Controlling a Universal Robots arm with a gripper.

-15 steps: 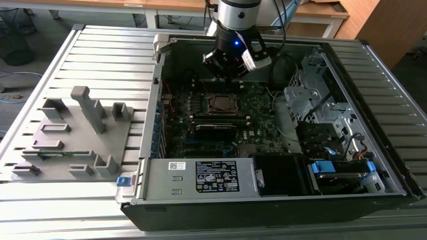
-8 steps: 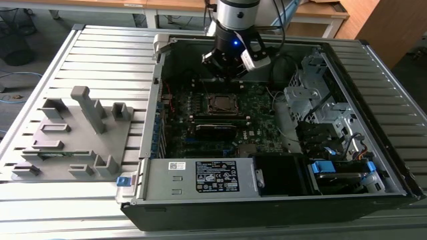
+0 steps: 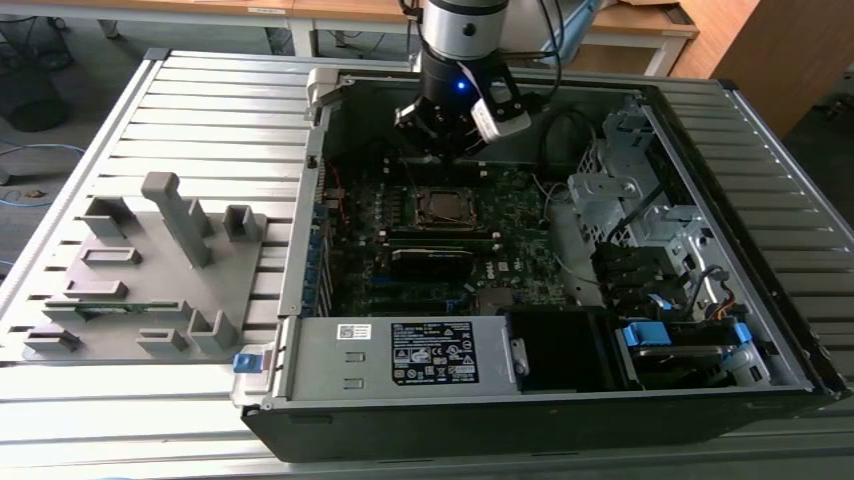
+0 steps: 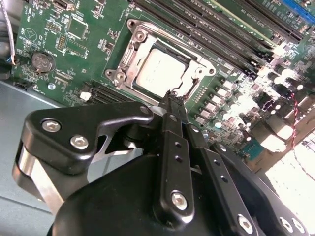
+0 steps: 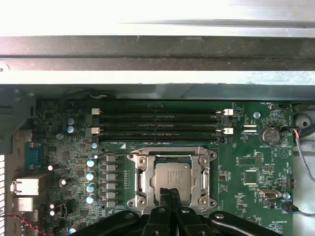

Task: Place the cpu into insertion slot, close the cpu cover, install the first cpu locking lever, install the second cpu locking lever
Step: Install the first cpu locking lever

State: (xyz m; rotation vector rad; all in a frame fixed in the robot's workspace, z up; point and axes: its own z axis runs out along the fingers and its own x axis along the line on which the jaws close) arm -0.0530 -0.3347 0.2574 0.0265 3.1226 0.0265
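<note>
Just above the insertion slot, the gripper hangs clenched and empty over the seated cpu and its edge.

Dull grey metal cpu, shiny silver metal cpu cover

Wooden desks; grey floor; black wire bin
</note>
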